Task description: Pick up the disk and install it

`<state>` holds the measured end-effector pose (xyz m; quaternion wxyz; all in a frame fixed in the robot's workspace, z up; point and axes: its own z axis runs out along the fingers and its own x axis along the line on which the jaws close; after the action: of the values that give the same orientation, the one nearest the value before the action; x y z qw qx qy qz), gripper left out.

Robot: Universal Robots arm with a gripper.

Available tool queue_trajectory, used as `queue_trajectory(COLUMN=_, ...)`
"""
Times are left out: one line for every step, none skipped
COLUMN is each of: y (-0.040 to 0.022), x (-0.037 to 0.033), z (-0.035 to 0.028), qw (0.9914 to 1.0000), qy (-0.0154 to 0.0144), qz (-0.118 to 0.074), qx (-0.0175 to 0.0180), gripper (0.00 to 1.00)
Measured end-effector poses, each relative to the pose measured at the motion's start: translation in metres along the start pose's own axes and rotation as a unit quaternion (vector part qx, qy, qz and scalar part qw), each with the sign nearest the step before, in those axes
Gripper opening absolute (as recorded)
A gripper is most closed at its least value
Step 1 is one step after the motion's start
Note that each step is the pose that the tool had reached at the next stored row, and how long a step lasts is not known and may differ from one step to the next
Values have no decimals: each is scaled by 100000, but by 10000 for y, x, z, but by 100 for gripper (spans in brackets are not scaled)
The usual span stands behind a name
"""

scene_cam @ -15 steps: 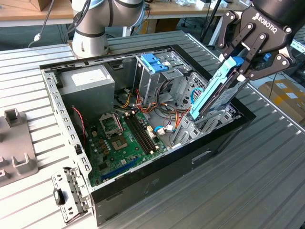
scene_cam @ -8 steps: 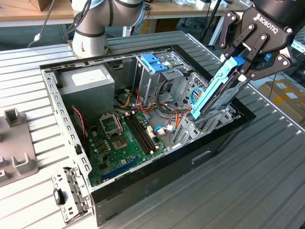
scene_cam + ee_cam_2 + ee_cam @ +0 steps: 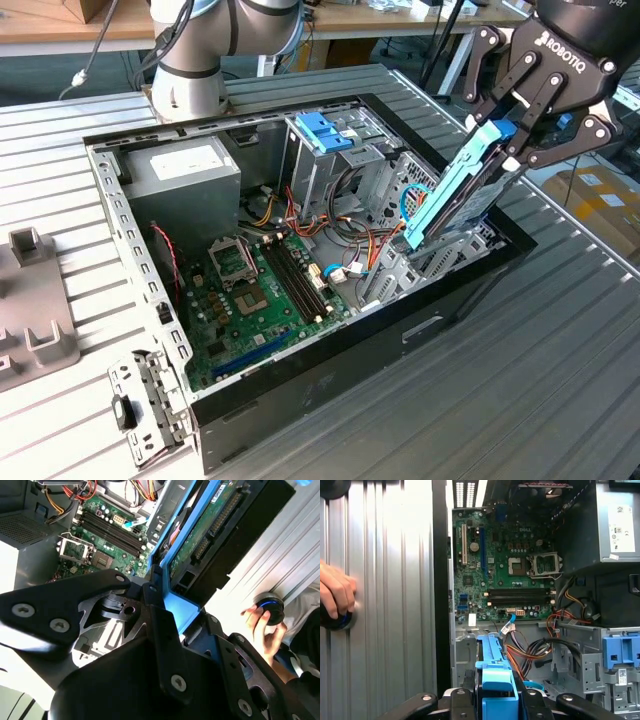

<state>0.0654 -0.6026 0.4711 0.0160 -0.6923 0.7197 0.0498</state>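
The disk point(image 3: 450, 190) is a grey drive in a bright blue carrier frame. My gripper point(image 3: 506, 146) is shut on its upper end and holds it steeply tilted over the open computer case point(image 3: 330, 375), at the exterior view's right. The disk's lower end reaches down to the drive bay point(image 3: 440, 255) by the case's right wall; whether it touches the bay I cannot tell. In the second wrist view the disk point(image 3: 200, 530) shows its green circuit board, clamped in the black fingers point(image 3: 160, 625). The first wrist view has the blue carrier point(image 3: 495, 672) edge-on above the gripper point(image 3: 496, 700).
Inside the case lie the motherboard point(image 3: 265, 290), the power supply point(image 3: 185, 170), loose cables point(image 3: 345, 235) and a metal drive cage topped by a blue bracket point(image 3: 325, 130). A person's hand point(image 3: 260, 627) rests on a round black knob point(image 3: 270, 607) on the slatted table point(image 3: 560, 400). A grey fixture point(image 3: 30, 300) stands at the left.
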Motion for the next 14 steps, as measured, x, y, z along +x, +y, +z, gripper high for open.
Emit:
queue_trajectory(y=-6, x=0, z=2, qw=100000, qy=-1, qz=1, qx=-1, gripper=37)
queue_trajectory(y=-16, x=0, z=5, qw=100000, qy=-1, qz=1, qx=1, gripper=37)
queue_trajectory(y=-22, x=0, z=7, qw=100000, qy=-2, qz=2, qx=0, gripper=37)
queue_trajectory(y=-28, x=0, z=9, qw=100000, qy=-1, qz=3, qx=0, gripper=37)
queue_trajectory(y=-35, x=0, z=10, qw=100000, qy=-1, qz=3, qx=0, gripper=37)
queue_trajectory(y=-41, x=0, z=12, qw=100000, qy=0, qz=5, qx=0, gripper=37)
queue_trajectory(y=-48, x=0, z=13, qw=100000, qy=2, qz=1, qx=0, gripper=37)
queue_trajectory(y=-55, x=0, z=14, qw=100000, qy=0, qz=0, qx=0, gripper=37)
queue_trajectory(y=-67, x=-1, z=16, qw=100000, qy=-1, qz=3, qx=1, gripper=37)
queue_trajectory(y=-73, x=-1, z=17, qw=100000, qy=0, qz=2, qx=0, gripper=37)
queue_trajectory(y=-80, x=-1, z=18, qw=100000, qy=3, qz=3, qx=-1, gripper=37)
queue_trajectory(y=-95, x=-1, z=21, qw=100000, qy=1, qz=4, qx=1, gripper=37)
queue_trajectory(y=-105, x=-2, z=22, qw=100000, qy=0, qz=1, qx=0, gripper=37)
queue_trajectory(y=-108, x=-2, z=24, qw=100000, qy=-3, qz=2, qx=0, gripper=37)
